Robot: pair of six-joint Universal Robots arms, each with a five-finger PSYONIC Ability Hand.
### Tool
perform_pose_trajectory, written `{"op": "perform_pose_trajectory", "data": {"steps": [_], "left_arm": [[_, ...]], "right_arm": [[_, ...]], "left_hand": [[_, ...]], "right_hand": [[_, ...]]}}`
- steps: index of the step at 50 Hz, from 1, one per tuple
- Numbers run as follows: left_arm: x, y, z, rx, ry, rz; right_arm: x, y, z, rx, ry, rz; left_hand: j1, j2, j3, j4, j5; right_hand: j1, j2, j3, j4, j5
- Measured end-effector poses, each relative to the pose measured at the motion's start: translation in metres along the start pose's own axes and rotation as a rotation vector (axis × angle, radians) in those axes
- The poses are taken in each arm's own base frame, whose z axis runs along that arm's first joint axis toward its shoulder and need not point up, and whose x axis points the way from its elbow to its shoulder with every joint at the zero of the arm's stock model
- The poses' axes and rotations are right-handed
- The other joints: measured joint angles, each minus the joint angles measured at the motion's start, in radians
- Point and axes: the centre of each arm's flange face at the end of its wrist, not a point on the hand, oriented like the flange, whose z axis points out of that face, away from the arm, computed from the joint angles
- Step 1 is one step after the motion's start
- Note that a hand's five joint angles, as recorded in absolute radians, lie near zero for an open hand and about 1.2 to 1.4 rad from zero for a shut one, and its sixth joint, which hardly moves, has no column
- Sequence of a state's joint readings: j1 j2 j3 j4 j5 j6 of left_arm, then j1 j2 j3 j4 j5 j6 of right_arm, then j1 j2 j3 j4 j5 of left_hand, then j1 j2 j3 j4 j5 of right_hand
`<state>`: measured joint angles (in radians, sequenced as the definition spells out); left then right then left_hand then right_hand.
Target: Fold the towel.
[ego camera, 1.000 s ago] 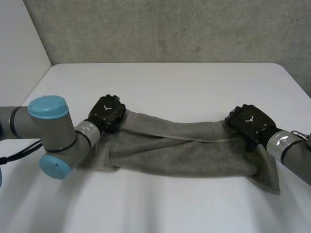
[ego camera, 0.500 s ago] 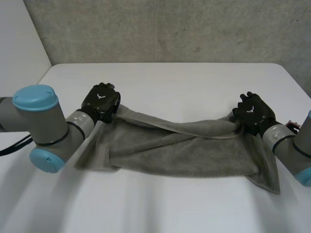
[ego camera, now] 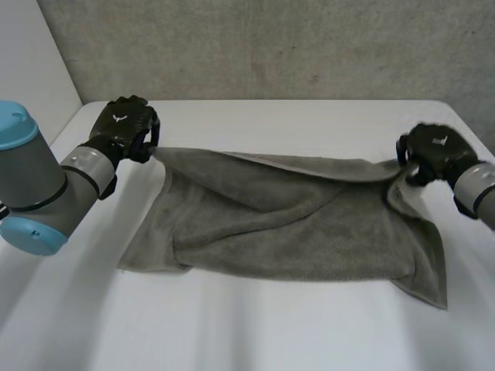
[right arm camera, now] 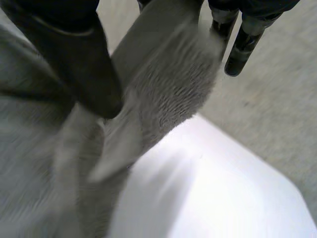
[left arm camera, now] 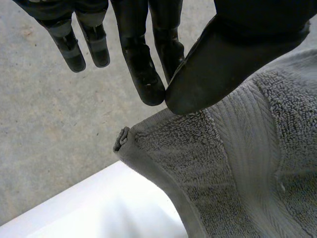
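A grey towel (ego camera: 294, 224) lies spread and rumpled across the white table (ego camera: 263, 332). Its far edge is raised and stretched between my two hands. My left hand (ego camera: 124, 127) holds the far left corner above the table. In the left wrist view the thumb (left arm camera: 218, 69) and a finger pinch that towel corner (left arm camera: 237, 163). My right hand (ego camera: 435, 148) holds the far right corner. In the right wrist view a strip of towel (right arm camera: 173, 79) runs up between the thumb (right arm camera: 74, 54) and the fingers. The near edge rests on the table, its right end trailing toward the front.
A rough grey wall (ego camera: 271, 46) stands behind the table's far edge. A white panel (ego camera: 31, 69) rises at the left. Bare table surface runs in front of the towel and behind it.
Both hands have moved away from me and outward, each carrying a towel corner. The bunched strip has opened into a wider sheet with its far edge raised.
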<state>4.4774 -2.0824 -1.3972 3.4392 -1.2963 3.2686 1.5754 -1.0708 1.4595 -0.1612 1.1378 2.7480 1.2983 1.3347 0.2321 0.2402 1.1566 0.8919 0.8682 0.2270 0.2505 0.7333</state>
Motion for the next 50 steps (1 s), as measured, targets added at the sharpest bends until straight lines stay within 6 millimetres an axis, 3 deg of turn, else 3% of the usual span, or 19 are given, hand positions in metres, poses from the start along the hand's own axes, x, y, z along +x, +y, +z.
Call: {"op": "perform_pose_trajectory", "data": {"steps": [3, 11, 26, 38, 50], "left_arm": [[0.000, 0.006, 0.001, -0.014, 0.002, -0.003], [0.003, 0.017, 0.002, -0.041, 0.010, -0.005], [0.004, 0.020, 0.001, -0.047, 0.012, -0.004], [0.004, 0.019, 0.000, -0.047, 0.013, -0.004], [0.005, 0.017, -0.001, -0.045, 0.013, -0.003]], "right_arm": [[-0.009, 0.017, -0.001, -0.064, -0.027, -0.057], [-0.021, 0.026, -0.002, -0.116, -0.065, -0.079], [-0.031, 0.012, -0.008, -0.100, -0.078, -0.015], [-0.050, -0.001, 0.014, 0.000, -0.001, -0.018], [-0.073, 0.015, 0.038, -0.033, 0.022, -0.043]], "left_hand": [[0.000, 0.000, 0.000, 0.000, 0.000], [0.000, 0.000, 0.000, 0.000, 0.000], [0.000, 0.000, 0.000, 0.000, 0.000], [0.000, 0.000, 0.000, 0.000, 0.000], [0.000, 0.000, 0.000, 0.000, 0.000]], "right_hand": [[-0.257, -0.244, 0.000, 0.000, -0.296], [-0.408, -0.378, 0.000, 0.000, -0.459], [-0.416, -0.389, 0.000, 0.000, -0.474], [-0.416, -0.389, 0.000, 0.000, -0.474], [-0.415, -0.389, 0.000, 0.000, -0.464]]}}
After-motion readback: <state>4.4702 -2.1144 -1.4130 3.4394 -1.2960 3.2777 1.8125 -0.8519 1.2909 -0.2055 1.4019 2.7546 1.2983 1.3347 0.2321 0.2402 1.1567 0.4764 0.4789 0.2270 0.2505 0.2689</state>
